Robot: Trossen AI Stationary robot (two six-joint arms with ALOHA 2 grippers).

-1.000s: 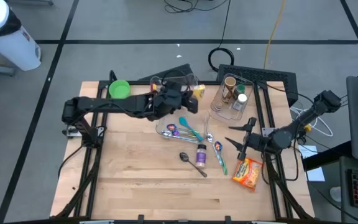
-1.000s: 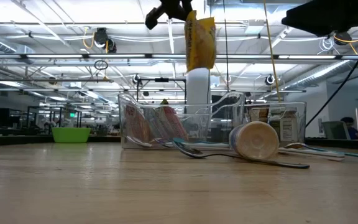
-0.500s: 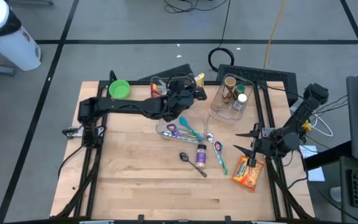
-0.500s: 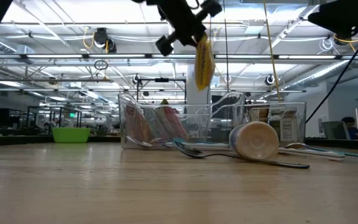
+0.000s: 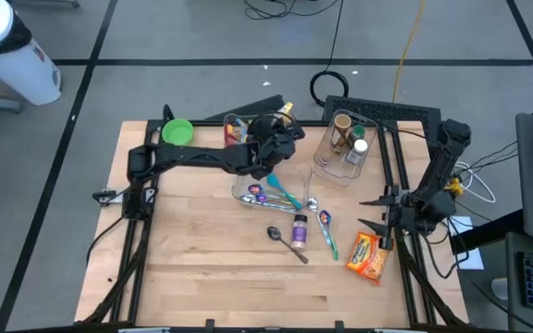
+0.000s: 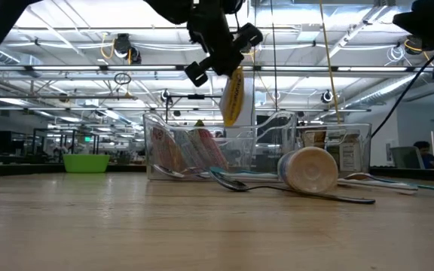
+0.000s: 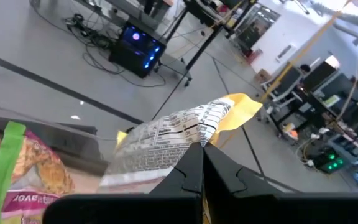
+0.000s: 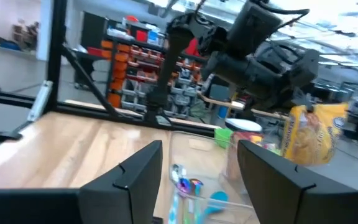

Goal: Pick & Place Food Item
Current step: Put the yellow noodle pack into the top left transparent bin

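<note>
Swinging further toward the frame's upper centre, the left gripper (image 5: 283, 129) now hangs its yellow crinkled snack bag (image 6: 233, 96), pinched between pressed fingers, above the clear plastic bin (image 6: 164, 154); the right gripper (image 5: 374, 213), fingers spread, hovers beside the orange snack packet (image 5: 369, 257) at lower right.

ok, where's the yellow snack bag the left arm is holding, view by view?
High view: yellow snack bag only peeks out past the left gripper, at the table's far edge.
Low view: hangs from the gripper, top centre, above the clear bin.
Left wrist view: pinched between the shut fingers, centre.
Right wrist view: far right, mid-height.
Shared landmark: the clear bin under the bag.
</note>
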